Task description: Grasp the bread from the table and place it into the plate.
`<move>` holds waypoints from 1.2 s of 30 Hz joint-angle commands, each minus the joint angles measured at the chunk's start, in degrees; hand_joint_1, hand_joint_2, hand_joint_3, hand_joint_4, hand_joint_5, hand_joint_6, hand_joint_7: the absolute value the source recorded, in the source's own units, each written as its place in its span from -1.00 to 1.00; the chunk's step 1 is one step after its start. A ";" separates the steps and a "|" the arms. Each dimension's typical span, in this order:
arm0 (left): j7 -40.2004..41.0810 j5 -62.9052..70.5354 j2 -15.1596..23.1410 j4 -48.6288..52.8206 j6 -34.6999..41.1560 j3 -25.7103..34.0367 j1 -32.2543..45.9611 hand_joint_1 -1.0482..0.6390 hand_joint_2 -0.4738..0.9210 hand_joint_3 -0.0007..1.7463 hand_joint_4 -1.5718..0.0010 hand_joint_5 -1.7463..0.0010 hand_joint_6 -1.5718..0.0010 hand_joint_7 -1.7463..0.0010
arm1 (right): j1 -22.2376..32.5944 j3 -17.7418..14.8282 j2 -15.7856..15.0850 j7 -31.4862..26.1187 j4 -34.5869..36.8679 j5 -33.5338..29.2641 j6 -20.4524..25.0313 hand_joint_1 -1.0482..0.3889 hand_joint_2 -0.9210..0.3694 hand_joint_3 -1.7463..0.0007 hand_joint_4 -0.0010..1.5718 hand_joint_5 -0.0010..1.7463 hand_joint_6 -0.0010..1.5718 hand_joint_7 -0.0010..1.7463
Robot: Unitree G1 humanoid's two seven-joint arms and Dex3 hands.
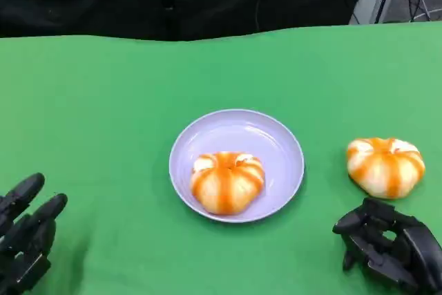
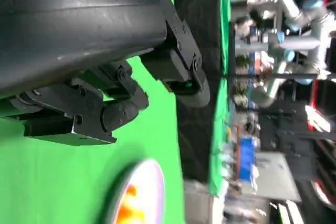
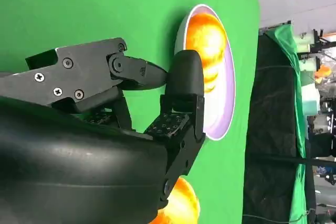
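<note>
A round orange-and-white striped bread lies on the green table at the right, apart from the plate. The lilac plate sits mid-table and holds a second striped bread. My right hand hovers just in front of the loose bread, fingers closed and holding nothing. The right wrist view shows that hand with the loose bread beside it and the plate with its bread beyond. My left hand hovers at the front left, fingers spread, empty; the left wrist view shows it with the plate nearby.
The green cloth ends at the table's far edge, with a dark backdrop behind it. Lab equipment and other robot arms stand well beyond the table.
</note>
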 commanded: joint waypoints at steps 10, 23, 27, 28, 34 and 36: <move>14.76 11.25 3.70 6.58 -9.77 -2.81 -1.43 0.34 0.57 0.19 -0.20 -0.50 -0.40 0.06 | -0.72 -1.56 -1.46 0.44 1.81 0.68 -0.30 0.15 -1.00 0.43 -0.15 1.00 -0.04 0.29; 17.34 11.37 4.27 8.43 -11.40 -4.87 -2.06 0.30 0.49 0.30 -0.05 -0.92 -0.10 -0.58 | -1.26 -1.98 -1.64 0.79 2.49 0.73 -0.24 0.15 -1.00 0.43 -0.16 1.00 -0.06 0.30; 18.16 11.66 4.23 8.47 -11.51 -5.32 -2.11 0.29 0.50 0.28 -0.05 -0.92 -0.10 -0.58 | -1.48 -2.23 -1.77 0.90 2.66 0.71 -0.10 0.15 -1.00 0.43 -0.16 1.00 -0.06 0.30; 18.32 11.69 4.26 8.50 -11.55 -5.42 -2.11 0.29 0.51 0.27 -0.05 -0.92 -0.10 -0.58 | -1.50 -2.27 -1.77 0.91 2.68 0.67 -0.11 0.15 -1.00 0.43 -0.16 1.00 -0.06 0.30; 20.43 13.19 4.06 7.71 -11.50 -6.44 -1.89 0.29 0.53 0.27 -0.04 -0.91 -0.08 -0.56 | -1.75 -2.74 -2.40 1.82 2.93 0.98 0.16 0.10 -1.00 0.46 -0.18 1.00 -0.06 0.30; 20.45 13.09 4.03 7.79 -11.75 -6.70 -1.96 0.29 0.53 0.26 -0.04 -0.89 -0.08 -0.55 | -1.78 -2.77 -2.49 1.83 2.92 0.93 0.13 0.11 -1.00 0.46 -0.18 1.00 -0.06 0.30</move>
